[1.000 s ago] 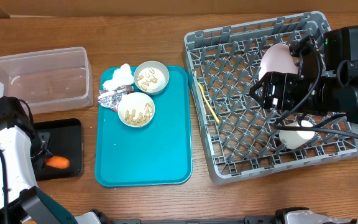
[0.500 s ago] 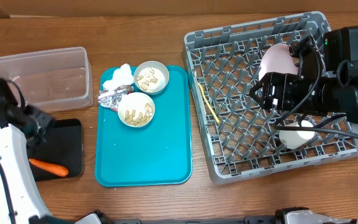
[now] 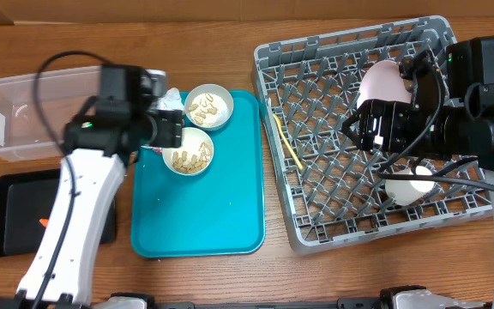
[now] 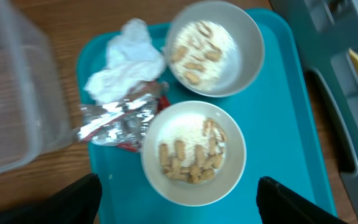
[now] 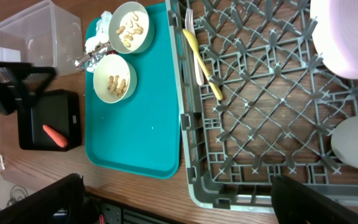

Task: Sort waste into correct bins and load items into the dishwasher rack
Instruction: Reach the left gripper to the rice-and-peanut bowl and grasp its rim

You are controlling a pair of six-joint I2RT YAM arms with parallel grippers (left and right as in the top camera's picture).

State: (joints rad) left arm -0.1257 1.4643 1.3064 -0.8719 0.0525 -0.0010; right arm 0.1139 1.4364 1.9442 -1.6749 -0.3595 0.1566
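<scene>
Once rid of the carrot (image 5: pixel 55 136), now in the black tray (image 3: pixel 7 223) at lower left, swung over the bowls (image 4: pixel 193 152) with left claw (image 4: pixel 178 182) wide, empty; crumbs (image 4: pixel 191 165) likely next.

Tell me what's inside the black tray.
A small orange carrot lies inside the black tray; the right wrist view shows nothing else there. Overhead, the left arm covers the tray's right part and most of the carrot.
</scene>
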